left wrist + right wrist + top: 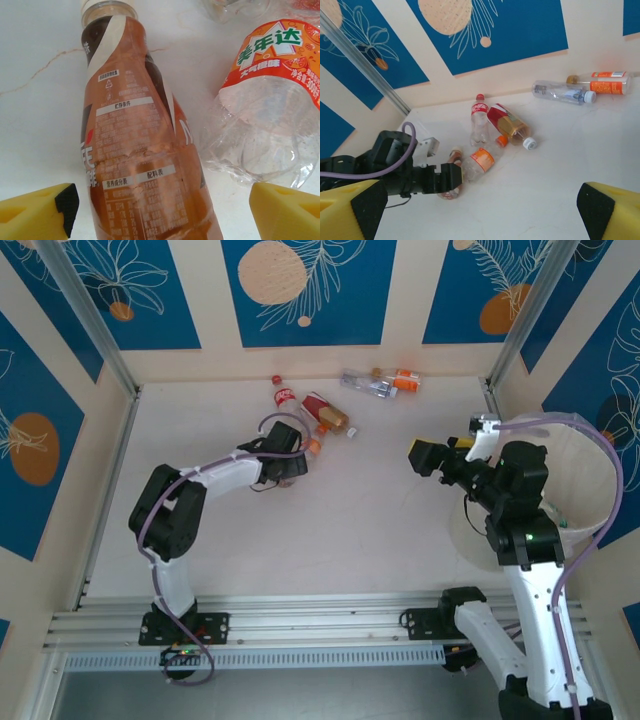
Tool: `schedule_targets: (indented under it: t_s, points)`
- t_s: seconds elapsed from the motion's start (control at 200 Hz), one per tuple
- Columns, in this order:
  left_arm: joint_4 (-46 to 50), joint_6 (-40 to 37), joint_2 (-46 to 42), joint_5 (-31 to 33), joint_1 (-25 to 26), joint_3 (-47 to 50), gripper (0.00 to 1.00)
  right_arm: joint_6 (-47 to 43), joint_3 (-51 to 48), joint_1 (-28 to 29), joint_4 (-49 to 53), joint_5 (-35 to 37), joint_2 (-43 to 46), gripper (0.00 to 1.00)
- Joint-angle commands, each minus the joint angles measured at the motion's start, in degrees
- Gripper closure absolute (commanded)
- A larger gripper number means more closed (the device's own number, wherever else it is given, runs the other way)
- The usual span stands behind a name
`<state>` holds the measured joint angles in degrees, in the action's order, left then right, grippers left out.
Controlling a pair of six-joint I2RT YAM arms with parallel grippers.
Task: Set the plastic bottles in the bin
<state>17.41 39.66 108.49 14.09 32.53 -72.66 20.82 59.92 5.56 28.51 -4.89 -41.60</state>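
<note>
Top external shows six bottles (325, 412) waiting near the table's (380, 510) far edge. My left gripper (288, 468) straddles a brown bottle (140, 150), jaws wide; my right gripper (428, 455) gapes empty beside the bin (600, 455).

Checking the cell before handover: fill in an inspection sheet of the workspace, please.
Surface: pale table, faint crack line by the brown bottle.
Job's things: six bottles lying at the far side; bin at the right edge.
Clutter: nothing seen.
Grippers: left gripper over the brown bottle, jaws open either side; right gripper open, empty.
Cables: purple cables run along both arms.
Surroundings: blue-and-cream patterned walls, metal rails in front.
</note>
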Motion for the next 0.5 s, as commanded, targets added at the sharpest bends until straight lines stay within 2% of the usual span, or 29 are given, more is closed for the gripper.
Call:
schedule_targets:
  t_s: [0.0,0.3,0.495]
  points:
    - [-2.0,-2.3,1.8,-0.4,0.1,1.0,0.14,-2.9,2.3,1.6,0.6,4.9,-0.5,0.01]
    - [-9.4,-3.4,-1.1,-1.7,0.0,8.7,0.16,-3.6,2.7,3.4,0.3,9.5,-1.7,0.01]
    - [-12.7,-5.0,-4.3,-3.3,-0.3,12.5,0.36,-3.1,2.2,3.9,-0.3,9.3,-2.0,0.01]
